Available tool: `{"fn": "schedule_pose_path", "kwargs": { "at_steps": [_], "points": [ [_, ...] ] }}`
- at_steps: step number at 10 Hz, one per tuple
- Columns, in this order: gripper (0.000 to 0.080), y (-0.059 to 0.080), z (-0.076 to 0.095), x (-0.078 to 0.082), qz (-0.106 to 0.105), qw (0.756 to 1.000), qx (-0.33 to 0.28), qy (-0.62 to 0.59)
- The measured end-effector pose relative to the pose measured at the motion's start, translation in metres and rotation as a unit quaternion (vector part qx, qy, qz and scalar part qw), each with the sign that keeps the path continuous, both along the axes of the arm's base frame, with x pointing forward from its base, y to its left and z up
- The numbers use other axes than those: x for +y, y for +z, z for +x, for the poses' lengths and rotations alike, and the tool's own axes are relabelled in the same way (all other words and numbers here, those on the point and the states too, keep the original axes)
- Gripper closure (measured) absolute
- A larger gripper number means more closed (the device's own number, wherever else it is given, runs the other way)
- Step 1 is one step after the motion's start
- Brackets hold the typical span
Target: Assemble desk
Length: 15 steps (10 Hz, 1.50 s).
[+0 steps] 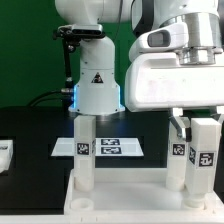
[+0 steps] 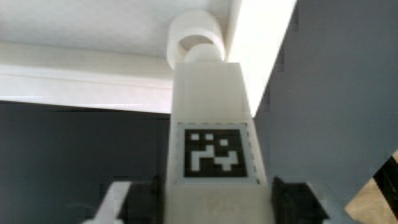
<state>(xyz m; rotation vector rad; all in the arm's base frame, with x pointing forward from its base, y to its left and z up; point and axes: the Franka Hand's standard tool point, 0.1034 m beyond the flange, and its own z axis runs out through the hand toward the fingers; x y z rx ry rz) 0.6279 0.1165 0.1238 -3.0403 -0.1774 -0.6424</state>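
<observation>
The white desk tabletop lies at the front with its underside up. A tagged white leg stands upright in its corner at the exterior view's left, and another leg stands at the right. My gripper is shut on a third leg, held upright right beside that one over the right end. In the wrist view the held leg runs from between my fingers to a round socket on the tabletop rim. A fourth leg is mostly out of view.
The marker board lies flat on the black table behind the tabletop. The robot's base stands at the back. Part of the fourth leg sits at the left edge of the exterior view.
</observation>
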Motion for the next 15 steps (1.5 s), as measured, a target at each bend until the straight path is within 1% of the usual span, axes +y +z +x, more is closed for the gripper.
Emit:
{"fn": "schedule_pose_path", "kwargs": {
  "at_steps": [5, 7, 9, 11, 13, 15],
  "points": [
    [0.0515, 0.000, 0.000, -0.002, -0.002, 1.000, 0.001, 0.002],
    [0.0515, -0.004, -0.002, -0.006, -0.004, 1.000, 0.008, 0.002],
    [0.0515, -0.004, -0.003, -0.007, -0.004, 1.000, 0.008, 0.001],
    [0.0515, -0.009, -0.003, -0.006, -0.005, 1.000, 0.009, 0.002],
    [0.0515, -0.018, -0.006, -0.004, -0.006, 1.000, 0.016, 0.003],
    [0.0515, -0.018, -0.005, -0.003, -0.006, 1.000, 0.015, 0.005]
  ]
}}
